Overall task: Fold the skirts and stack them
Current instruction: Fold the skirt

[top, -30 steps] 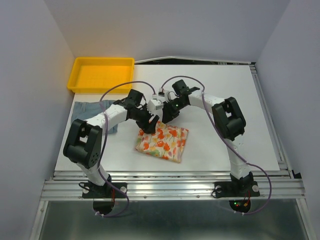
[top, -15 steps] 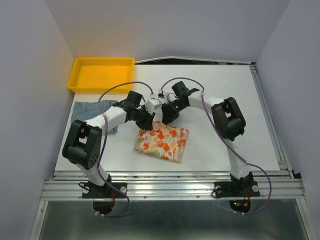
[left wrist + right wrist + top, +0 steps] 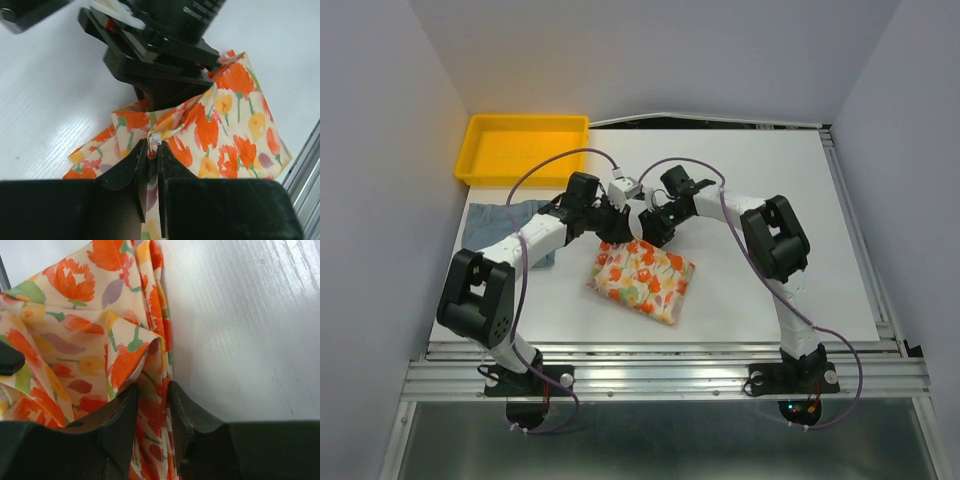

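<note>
The floral skirt (image 3: 642,280), folded into a compact bundle, lies on the tabletop (image 3: 770,180) in front and to the right of the yellow tray (image 3: 470,150), its far edge lifted by the left arm. The left gripper (image 3: 152,150) pinches a hem corner between nearly closed fingers; the right gripper (image 3: 150,395) is part open around a fold of the same edge close beside it. The blue-grey skirt (image 3: 498,214) lies just in front of the tray, partly under the left arm, apparently not yet folded. The first skirt looks nearly done; the second skirt and the stacking remain.
</note>
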